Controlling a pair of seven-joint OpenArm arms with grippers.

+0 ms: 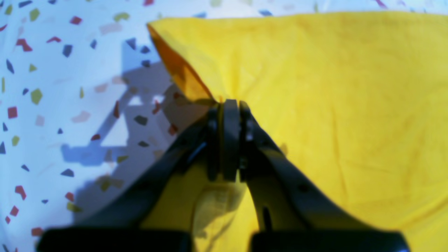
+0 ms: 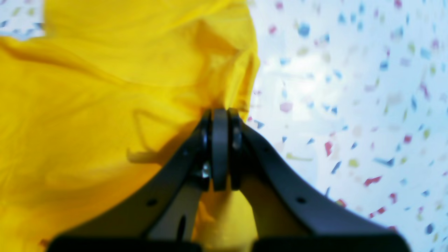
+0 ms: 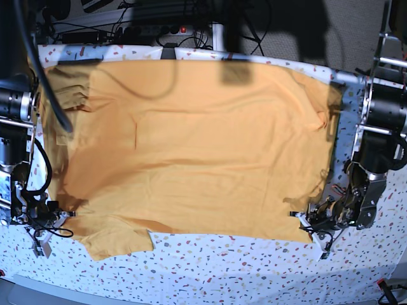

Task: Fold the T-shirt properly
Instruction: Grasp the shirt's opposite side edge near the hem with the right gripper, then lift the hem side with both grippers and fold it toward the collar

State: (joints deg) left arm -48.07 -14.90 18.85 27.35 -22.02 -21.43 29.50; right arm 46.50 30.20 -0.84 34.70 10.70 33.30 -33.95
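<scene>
Right gripper (image 2: 220, 112): jaws pressed together, pinching the T-shirt's (image 3: 197, 146) edge at 8 o'clock in the base view.
T-shirt: lying spread flat, covering most of the speckled cloth (image 3: 241, 267).
Left gripper (image 1: 229, 105): clamping a corner hem at 4 o'clock.
Technique: likely lifting both pinches level, keeping fabric taut, carrying toward 12 o'clock.
Edges: near hem pinched at both ends; a sleeve is bunching at 7 o'clock.
Room: open cloth at 6 o'clock; cables are crowding 12 o'clock.
</scene>
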